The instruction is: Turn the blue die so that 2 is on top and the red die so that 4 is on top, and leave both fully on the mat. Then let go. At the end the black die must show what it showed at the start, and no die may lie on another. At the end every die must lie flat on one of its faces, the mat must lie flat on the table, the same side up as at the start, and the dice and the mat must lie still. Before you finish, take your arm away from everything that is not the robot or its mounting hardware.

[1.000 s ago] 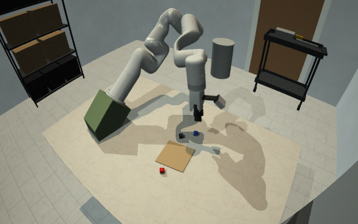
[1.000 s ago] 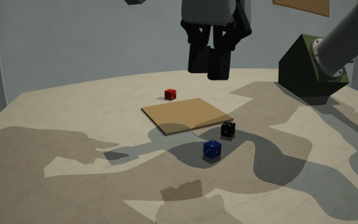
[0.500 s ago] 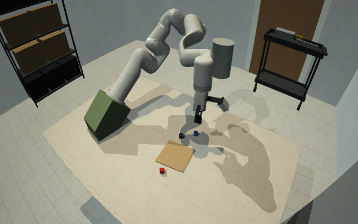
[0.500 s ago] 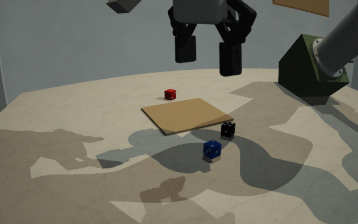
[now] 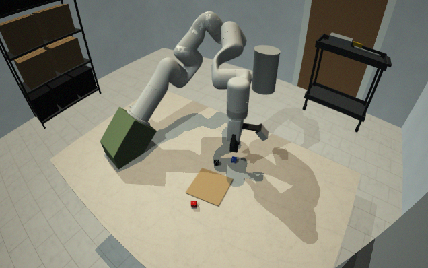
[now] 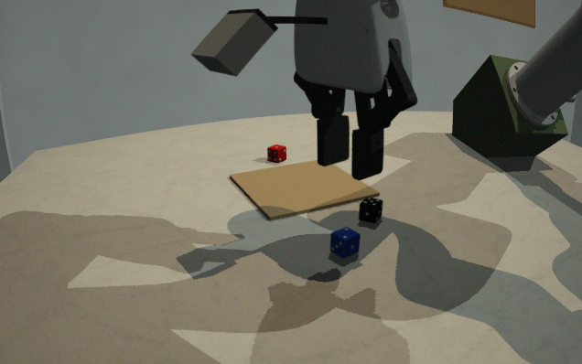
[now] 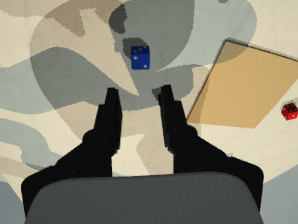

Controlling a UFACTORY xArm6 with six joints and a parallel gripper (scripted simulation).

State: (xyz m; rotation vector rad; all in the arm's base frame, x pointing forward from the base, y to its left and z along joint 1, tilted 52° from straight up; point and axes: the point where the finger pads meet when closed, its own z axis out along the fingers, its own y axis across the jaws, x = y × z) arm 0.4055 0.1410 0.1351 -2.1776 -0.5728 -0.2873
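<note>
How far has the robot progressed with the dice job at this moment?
Nothing looks done yet. The blue die, red die and black die all rest on the table, off the tan mat. In hand: the gripper hangs partly open and empty above the table, near the blue die. Left: turn red to 4, place both on the mat, then release.

Red die [image 5: 194, 203] pips too small

Arm folded high, wrist vertical, gripper [image 6: 350, 161] pointing straight down above table, fingers part-open, nothing held.
</note>
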